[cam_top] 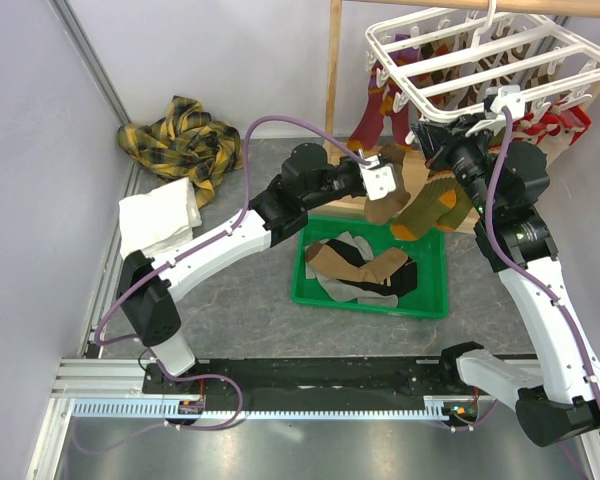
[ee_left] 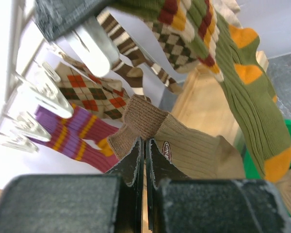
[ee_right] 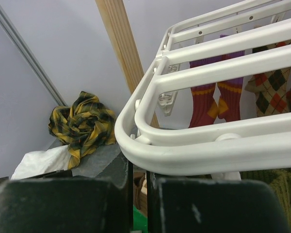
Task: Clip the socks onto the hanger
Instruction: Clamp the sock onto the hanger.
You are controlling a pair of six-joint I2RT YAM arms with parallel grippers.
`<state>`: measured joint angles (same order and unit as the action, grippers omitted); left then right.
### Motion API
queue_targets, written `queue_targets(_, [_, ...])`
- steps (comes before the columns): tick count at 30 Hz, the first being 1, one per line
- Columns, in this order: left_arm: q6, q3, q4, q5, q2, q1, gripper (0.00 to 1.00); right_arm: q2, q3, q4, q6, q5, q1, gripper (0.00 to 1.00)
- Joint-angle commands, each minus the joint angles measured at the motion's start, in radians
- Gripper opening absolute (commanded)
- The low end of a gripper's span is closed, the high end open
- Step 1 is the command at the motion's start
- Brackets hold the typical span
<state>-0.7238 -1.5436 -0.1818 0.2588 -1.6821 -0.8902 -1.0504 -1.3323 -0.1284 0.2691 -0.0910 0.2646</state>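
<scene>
I see a glossy white plastic grid hanger [ee_right: 194, 145]; a ribbed tan knit sock [ee_left: 194, 150]; a matt pale wooden post [ee_right: 122, 43].

Top camera looks down from behind; both wrist cameras peer closely up at the shared hanger [ee_right: 208, 158].

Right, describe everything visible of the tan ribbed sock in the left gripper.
The tan ribbed knit sock has a darker brown cuff and a small oval label beside it; it looks soft. The shut left gripper pinches it by the cuff, its only visible contact, so it hangs limp in mid-air, lower than the white plastic grid hanger and over the far edge of the green plastic bin. An olive sock with orange toe hangs beside it; whether they touch is unclear.
</scene>
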Motion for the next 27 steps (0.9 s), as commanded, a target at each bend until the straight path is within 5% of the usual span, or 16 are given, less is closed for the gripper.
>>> queue_targets(1, [-0.088,-0.07,-0.064,0.025,-0.01,-0.001,0.02,-0.016,-0.03,-0.048,0.005,-0.053,0.008,0.0])
queue_targets(27, [-0.089,-0.177,-0.036,0.045,-0.054,-0.003,0.02,-0.039,-0.033,-0.048,0.024,-0.104,0.008,0.0])
